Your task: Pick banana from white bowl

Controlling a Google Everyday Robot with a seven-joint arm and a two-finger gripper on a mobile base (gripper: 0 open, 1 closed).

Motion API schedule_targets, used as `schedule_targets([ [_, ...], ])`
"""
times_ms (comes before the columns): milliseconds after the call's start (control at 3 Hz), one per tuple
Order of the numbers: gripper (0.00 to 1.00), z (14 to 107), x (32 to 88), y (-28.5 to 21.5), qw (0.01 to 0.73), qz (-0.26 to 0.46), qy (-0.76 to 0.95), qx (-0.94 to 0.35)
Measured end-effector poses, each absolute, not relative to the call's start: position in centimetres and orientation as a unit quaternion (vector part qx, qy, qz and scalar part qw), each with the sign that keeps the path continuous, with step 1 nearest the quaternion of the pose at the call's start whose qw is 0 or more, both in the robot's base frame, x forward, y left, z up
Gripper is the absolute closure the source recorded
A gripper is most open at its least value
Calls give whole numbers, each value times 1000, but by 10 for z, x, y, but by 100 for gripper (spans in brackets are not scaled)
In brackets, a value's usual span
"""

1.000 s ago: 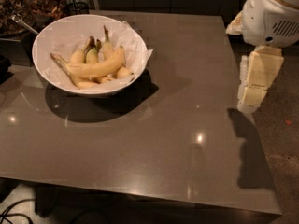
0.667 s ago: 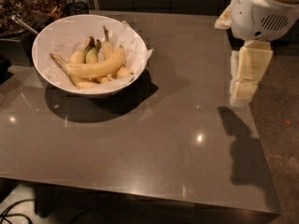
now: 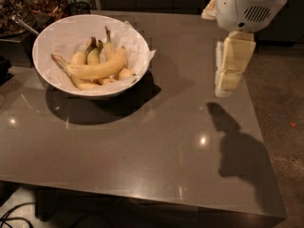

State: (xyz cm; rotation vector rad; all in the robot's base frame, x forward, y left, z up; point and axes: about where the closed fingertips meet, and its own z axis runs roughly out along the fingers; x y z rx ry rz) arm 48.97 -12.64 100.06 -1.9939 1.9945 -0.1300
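The white bowl stands at the table's far left, lined with crumpled white paper. The banana, long and curved with a thin brownish stem pointing left, lies across several shorter bananas in the bowl. My gripper hangs from the white arm housing at the upper right, above the table's right side, well to the right of the bowl and apart from it. It holds nothing that I can see.
The grey table ends at a right edge just beyond the gripper and a front edge below. Dark clutter and a metal utensil sit behind the bowl at the far left. Floor lies to the right.
The gripper and arm have moved left and slightly toward the table's far side. The bowl and bananas have not moved.
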Motion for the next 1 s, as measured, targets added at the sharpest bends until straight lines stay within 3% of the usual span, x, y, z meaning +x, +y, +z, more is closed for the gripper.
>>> schedule_targets([
  [667,0,1019,528,-58,177,-51,632,-752],
  [1000,0,1022,531,-53,187,-54,630,-752],
])
